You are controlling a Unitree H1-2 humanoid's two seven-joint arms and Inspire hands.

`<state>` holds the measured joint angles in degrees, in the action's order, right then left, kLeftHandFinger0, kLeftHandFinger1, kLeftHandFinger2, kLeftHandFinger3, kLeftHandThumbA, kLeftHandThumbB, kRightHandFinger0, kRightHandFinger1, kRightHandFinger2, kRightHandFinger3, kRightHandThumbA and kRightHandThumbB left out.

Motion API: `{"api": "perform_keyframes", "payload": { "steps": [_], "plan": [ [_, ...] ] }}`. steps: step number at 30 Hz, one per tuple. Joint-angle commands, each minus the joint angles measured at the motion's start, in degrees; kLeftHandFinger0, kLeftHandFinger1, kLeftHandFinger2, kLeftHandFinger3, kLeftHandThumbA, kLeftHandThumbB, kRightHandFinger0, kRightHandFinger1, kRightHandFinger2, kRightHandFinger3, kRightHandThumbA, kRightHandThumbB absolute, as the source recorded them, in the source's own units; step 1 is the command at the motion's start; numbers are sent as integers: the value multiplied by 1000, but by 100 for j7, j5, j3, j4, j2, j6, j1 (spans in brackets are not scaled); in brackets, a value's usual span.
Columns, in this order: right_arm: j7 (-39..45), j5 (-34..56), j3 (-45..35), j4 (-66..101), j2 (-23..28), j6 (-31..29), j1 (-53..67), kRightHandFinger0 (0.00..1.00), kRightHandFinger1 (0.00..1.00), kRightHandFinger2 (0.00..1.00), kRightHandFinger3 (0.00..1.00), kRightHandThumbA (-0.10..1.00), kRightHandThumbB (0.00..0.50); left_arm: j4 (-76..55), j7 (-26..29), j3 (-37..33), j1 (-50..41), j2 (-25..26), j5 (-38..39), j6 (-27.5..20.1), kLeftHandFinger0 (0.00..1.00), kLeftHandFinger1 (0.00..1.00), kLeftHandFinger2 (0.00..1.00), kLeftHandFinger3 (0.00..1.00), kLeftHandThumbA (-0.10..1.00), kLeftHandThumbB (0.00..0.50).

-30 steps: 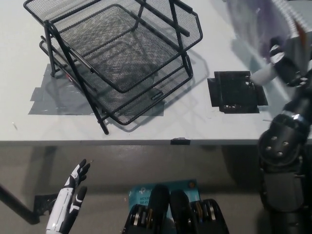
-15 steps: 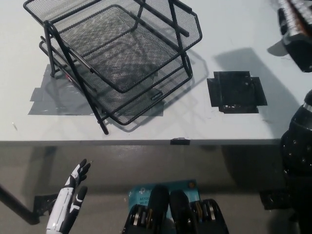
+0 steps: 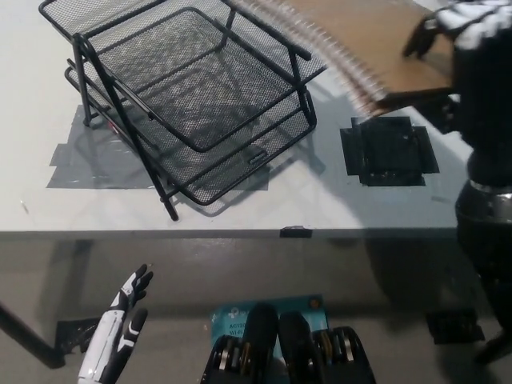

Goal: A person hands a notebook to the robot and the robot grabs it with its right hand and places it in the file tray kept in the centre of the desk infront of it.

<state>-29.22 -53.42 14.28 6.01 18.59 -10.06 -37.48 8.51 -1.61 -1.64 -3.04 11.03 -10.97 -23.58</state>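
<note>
Half a second before, only part of a notebook was in view; at this moment one brown spiral-bound notebook [image 3: 364, 40] had swung in over the upper right of the desk [image 3: 240, 204], carried flat and a little tilted by my black right hand [image 3: 452, 36]. My fingers [image 3: 422, 38] were curled over its right edge, gripping the cover, with the wire spine on the far side from the grip, pointing toward the file tray [image 3: 192, 96]. The notebook hung in the air, its spine corner over the tray's right rim, not yet inside any tier.

I judged it light and fairly stiff, the card cover smooth enough to slip; an edge grip opposite the spine suited it, though the free end could sag or pivot. My white left hand [image 3: 120, 336] rested low at the left, below the desk edge, fingers spread and empty.

By count: one notebook, one wire tray with two tiers showing, one black square patch [image 3: 390, 150] on the desk.
</note>
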Motion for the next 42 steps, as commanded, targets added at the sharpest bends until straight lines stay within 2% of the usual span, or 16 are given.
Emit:
{"api": "perform_keyframes", "payload": {
  "steps": [1,2,3,5,7,12,15,23,24,29,33,35,38,39,41,42],
  "plan": [
    [-315,-939,300,-131,181,-519,-751,0,0,54,166,812,0,-114,-57,-45,-86,80,-1,-62,1000,1000,1000,1000,1000,368],
    [-361,-1030,377,-216,203,-549,-802,0,0,55,101,810,0,-125,-67,-46,-99,74,19,-58,1000,1000,1000,1000,1000,366],
    [-455,-1261,527,-368,255,-613,-917,0,0,71,14,853,0,-156,-86,-49,-118,68,62,-47,998,1000,1000,1000,1000,361],
    [-527,-1466,654,-492,298,-652,-1017,0,0,76,0,891,0,-174,-91,-57,-120,81,50,-50,991,1000,1000,1000,1000,351],
    [-455,-1495,779,-637,331,-758,-1133,0,0,72,0,921,0,-143,-83,-61,-102,93,33,-63,987,1000,1000,1000,1000,361],
    [-538,-1585,902,-821,332,-836,-1282,0,0,2,0,905,0,-182,-97,-69,-97,97,40,19,1000,1000,1000,1000,1000,375],
    [-612,-1726,948,-942,277,-797,-1395,0,0,0,0,924,0,-181,-111,-86,-85,108,54,-20,1000,1000,1000,1000,1000,354],
    [-817,-1756,961,-1386,67,-823,-1539,0,0,0,1,880,0,-44,-135,-119,-57,134,111,-154,1000,1000,987,1000,1000,356],
    [-903,-1763,957,-1466,38,-819,-1560,0,0,0,0,875,0,-10,-133,-121,-42,131,133,-214,990,994,978,1000,1000,345],
    [-1152,-1737,905,-1796,-111,-769,-1693,0,0,0,0,839,0,-28,-164,-153,-45,149,150,-181,958,981,978,1000,1000,350],
    [-1206,-1677,854,-1960,-208,-701,-1798,0,0,14,66,829,0,-31,-191,-155,-49,143,230,-193,954,975,972,1000,986,341],
    [-1377,-1687,808,-2113,-280,-595,-1882,0,0,17,89,813,0,-19,-199,-155,-47,137,229,-195,975,982,969,1000,992,359],
    [-1698,-1617,717,-2421,-370,-572,-2042,0,0,69,140,706,0,-66,-188,-161,-46,153,133,-160,969,975,958,1000,1000,349],
    [-1741,-1592,693,-2471,-374,-588,-2074,0,0,106,168,582,0,-67,-189,-159,-50,158,133,-174,948,961,951,1000,1000,344],
    [-1824,-1459,550,-2571,-423,-562,-2133,0,0,112,101,592,0,-10,-175,-155,-43,136,158,-261,932,948,935,1000,997,345],
    [-1773,-1385,453,-2529,-472,-490,-2124,0,0,102,70,657,0,-25,-169,-153,-41,132,135,-244,911,938,926,1000,1000,343]
  ]
}}
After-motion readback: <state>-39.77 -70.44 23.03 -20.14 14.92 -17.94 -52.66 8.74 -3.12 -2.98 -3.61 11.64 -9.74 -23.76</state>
